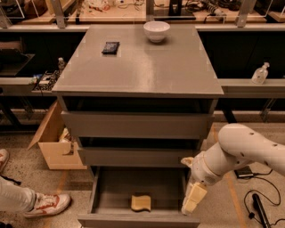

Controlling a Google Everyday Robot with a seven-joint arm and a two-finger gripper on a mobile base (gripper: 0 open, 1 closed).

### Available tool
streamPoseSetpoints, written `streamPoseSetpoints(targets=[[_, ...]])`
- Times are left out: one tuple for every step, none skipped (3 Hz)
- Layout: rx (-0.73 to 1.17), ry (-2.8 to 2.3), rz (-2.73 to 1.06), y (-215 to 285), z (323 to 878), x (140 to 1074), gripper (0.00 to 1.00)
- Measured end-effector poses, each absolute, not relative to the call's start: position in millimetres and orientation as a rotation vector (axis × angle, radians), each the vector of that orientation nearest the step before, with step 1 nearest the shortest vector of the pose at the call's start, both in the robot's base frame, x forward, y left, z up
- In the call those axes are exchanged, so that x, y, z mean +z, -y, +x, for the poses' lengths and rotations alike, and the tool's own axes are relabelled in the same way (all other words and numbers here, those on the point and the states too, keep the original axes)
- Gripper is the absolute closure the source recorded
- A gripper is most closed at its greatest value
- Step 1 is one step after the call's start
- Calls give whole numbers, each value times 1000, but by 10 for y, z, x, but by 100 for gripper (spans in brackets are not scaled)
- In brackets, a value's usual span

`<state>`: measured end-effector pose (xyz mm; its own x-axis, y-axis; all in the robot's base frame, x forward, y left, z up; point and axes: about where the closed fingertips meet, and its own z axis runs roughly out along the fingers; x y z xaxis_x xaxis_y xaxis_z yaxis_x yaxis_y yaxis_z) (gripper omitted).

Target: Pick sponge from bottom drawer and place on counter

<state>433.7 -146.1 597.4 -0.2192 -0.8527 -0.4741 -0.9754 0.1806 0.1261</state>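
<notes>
The pale-yellow sponge (141, 202) lies near the front of the open bottom drawer (100, 196), a little left of its middle. My gripper (193, 199) hangs from the white arm at the drawer's right wall, to the right of the sponge and apart from it, pointing down. The grey counter (138, 67) tops the cabinet, with a white bowl (156, 31) at its back and a small black packet (110, 47) at the back left.
The two upper drawers (136, 125) stand slightly out. A cardboard box (53, 142) sits on the floor at the left, and a person's shoes (44, 204) show at the lower left. Cables (258, 209) lie on the floor at the right. A cluttered workbench (133, 11) runs behind.
</notes>
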Motion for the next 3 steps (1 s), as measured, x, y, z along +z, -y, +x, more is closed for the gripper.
streamPoseSetpoints(targets=[[549,-2238,-1744,1397,4364,5530,0],[525,-2238,-1728,1222,4543,5064,0],[525,-2192,-1719,999,4700,4655,0]])
